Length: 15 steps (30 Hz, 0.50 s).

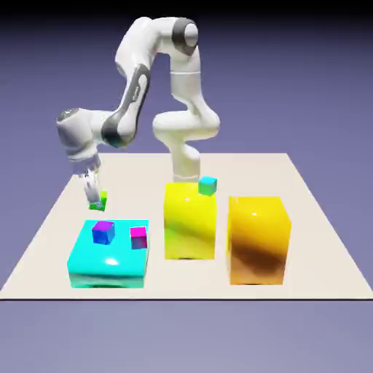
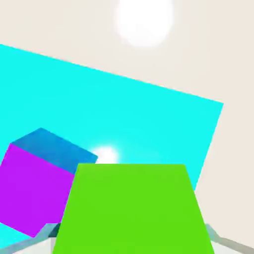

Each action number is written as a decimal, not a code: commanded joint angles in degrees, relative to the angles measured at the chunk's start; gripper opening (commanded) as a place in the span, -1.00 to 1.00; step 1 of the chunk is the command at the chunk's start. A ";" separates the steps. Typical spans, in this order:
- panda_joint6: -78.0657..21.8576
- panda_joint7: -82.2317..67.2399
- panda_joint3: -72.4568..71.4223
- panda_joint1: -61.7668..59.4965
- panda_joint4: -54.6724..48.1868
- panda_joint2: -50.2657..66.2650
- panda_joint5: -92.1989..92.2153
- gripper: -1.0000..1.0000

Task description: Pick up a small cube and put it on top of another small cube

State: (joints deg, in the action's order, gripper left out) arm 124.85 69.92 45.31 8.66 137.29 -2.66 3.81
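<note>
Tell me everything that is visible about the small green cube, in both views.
The small green cube is tiny, bright green, smooth and plain, far smaller than the big blocks. The gripper is shut on it and holds it in the air, behind the big cyan block in the exterior view. In the hand view it fills the lower middle, its flat face toward the camera, with the grey fingertips at its lower corners. Nothing else touches it.

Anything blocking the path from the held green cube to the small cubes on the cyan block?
Nothing visible. The gripper holds the green cube behind the cyan block; only open space lies between it and the purple cube or the magenta cube.
</note>
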 commanded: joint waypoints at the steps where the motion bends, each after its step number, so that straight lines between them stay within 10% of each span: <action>1: -1.95 -2.09 -2.10 -1.20 -1.54 1.03 -0.29 -1.00; 15: -19.70 -28.52 -27.03 -9.44 -15.86 14.46 -1.03 -1.00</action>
State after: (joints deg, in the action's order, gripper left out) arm 105.14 41.36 18.28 -0.78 121.43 11.80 2.94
